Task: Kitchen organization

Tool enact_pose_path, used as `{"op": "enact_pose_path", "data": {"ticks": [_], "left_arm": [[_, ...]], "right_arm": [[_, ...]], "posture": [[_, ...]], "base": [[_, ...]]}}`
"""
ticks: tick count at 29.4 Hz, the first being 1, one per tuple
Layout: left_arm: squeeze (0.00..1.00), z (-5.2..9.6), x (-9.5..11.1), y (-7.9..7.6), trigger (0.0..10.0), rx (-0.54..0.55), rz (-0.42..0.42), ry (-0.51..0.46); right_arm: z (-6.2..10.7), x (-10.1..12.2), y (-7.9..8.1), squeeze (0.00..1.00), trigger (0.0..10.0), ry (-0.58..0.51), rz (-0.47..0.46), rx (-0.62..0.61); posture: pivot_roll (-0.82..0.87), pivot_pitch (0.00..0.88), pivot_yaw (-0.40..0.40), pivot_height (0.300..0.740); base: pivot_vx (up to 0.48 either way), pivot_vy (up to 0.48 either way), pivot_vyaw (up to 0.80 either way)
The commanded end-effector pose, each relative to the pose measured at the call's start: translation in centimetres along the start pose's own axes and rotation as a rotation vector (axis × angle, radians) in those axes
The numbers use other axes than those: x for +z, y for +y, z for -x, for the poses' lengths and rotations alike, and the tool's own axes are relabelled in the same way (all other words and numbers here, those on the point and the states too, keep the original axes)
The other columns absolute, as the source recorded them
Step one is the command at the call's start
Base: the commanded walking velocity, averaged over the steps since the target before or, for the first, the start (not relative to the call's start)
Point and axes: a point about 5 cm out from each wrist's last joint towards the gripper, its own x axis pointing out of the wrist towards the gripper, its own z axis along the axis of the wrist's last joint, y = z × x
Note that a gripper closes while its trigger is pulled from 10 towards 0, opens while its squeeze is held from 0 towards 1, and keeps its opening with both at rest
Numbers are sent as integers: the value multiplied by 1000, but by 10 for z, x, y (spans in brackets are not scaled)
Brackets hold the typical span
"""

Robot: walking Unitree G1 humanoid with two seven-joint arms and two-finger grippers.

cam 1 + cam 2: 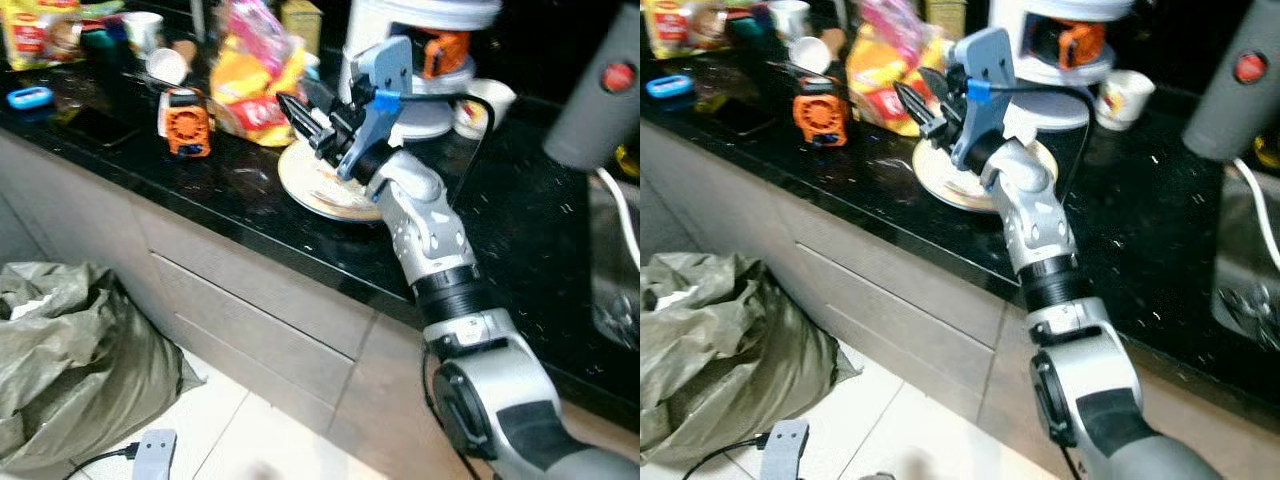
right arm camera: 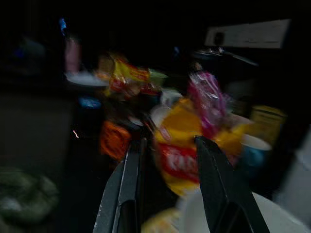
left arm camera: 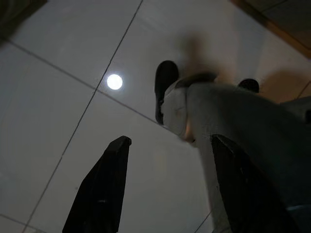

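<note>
— Black stone counter (image 1: 540, 250) runs across the kitchen above pale grey drawer fronts (image 1: 250, 310), with white floor tiles (image 1: 250, 440) below. What is the biggest thing down there?

— An olive-green sack (image 1: 80, 350), crumpled on the floor beside the cabinets, and near it the left gripper's grey camera mount with its cable.

— And on the counter?

— At the back a large white appliance (image 1: 420, 60) with an orange part in its opening. A white cup (image 1: 485, 100) sits just beside its base. Toward the robot's left lies a yellow snack bag (image 1: 255, 90) with red lettering and a pink wrapper on top, then an orange and black gadget (image 1: 185, 122), an overturned white cup (image 1: 165, 65) and a small blue object (image 1: 30, 97).

— Where is the plate?

— A round cream plate (image 1: 320, 185) lies flat near the counter's front edge, partly under the silver arm.

— The right gripper?

— The right gripper (image 1: 312, 122) hovers above the plate's far rim, pointing at the snack bag, fingers parted with a narrow gap and nothing between them.

— The left one?

— The left gripper (image 3: 165, 189) hangs over the floor tiles, fingers spread wide, empty. A person's trouser leg and dark shoe (image 3: 166, 87) stand on the tiles ahead of it.
</note>
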Motion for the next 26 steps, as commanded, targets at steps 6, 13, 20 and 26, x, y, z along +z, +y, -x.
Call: {"op": "enact_pose_path", "data": {"ticks": [6,13,20,26], "left_arm": [[0,0,-4,-3,10000,-9,2,13],[0,0,-9,-6,10000,-12,1,21],[0,0,-8,-4,10000,-13,2,17],[0,0,-9,-4,10000,-14,1,19]], "right_arm": [[-16,6,9,0,10000,66,161,138],[-31,7,9,63,10000,221,392,253],[-31,-8,9,467,10000,415,540,380],[-33,-8,3,890,10000,451,546,338]], "posture": [[95,67,-70,740],[112,71,-80,740],[120,71,-86,740],[119,65,-88,740]], "base": [[0,0,0],[0,0,0],[0,0,0],[0,0,0]]}}
